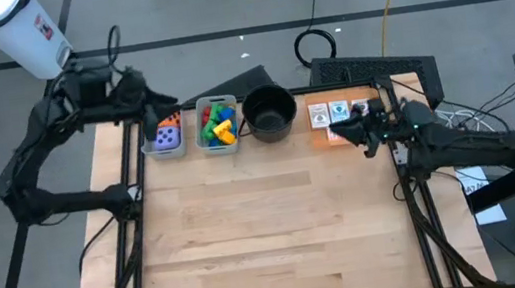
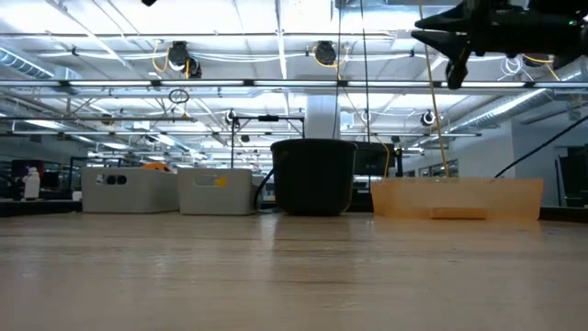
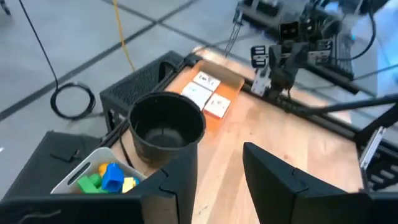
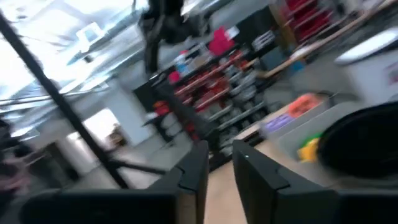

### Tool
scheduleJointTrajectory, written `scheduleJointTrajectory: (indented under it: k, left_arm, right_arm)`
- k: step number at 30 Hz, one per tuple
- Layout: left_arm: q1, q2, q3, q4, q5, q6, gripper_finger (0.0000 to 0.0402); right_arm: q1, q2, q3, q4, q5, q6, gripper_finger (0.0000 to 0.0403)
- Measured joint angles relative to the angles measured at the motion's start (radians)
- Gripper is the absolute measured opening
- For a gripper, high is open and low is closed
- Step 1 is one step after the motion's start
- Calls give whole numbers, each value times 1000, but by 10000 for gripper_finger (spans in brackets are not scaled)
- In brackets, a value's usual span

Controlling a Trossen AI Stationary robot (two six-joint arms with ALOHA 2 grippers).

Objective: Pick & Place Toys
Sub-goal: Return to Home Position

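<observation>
Coloured blocks [image 1: 217,124] lie in a grey bin, and an orange and a purple die [image 1: 169,133] lie in the grey bin to its left. Four white-edged cards [image 1: 331,112] rest flat in a shallow orange tray [image 2: 457,198] at the far right. My left gripper [image 3: 221,155] hangs mostly closed and empty above the far left corner, near the dice bin. My right gripper [image 1: 338,131] is raised beside the tray's near edge; in its wrist view [image 4: 221,149] the fingers stand a narrow gap apart with nothing between them.
A round black pot [image 1: 269,112] stands between the block bin and the card tray, all in one row along the table's far edge. The wooden tabletop [image 1: 270,233] stretches from that row to the near edge. Cables and a dark box lie beyond the far edge.
</observation>
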Motion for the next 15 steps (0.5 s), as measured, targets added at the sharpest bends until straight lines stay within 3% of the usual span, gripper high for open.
scheduleJointTrajectory:
  k: [8, 15]
  left_arm:
    - [-1, -294, -451, 383, 41, -149, 132]
    - [-10, -458, -772, 755, 94, -284, 131]
  right_arm:
    - [-27, -245, 0, -229, 189, -162, 5]
    - [-25, -362, 0, -407, 332, -250, 2]
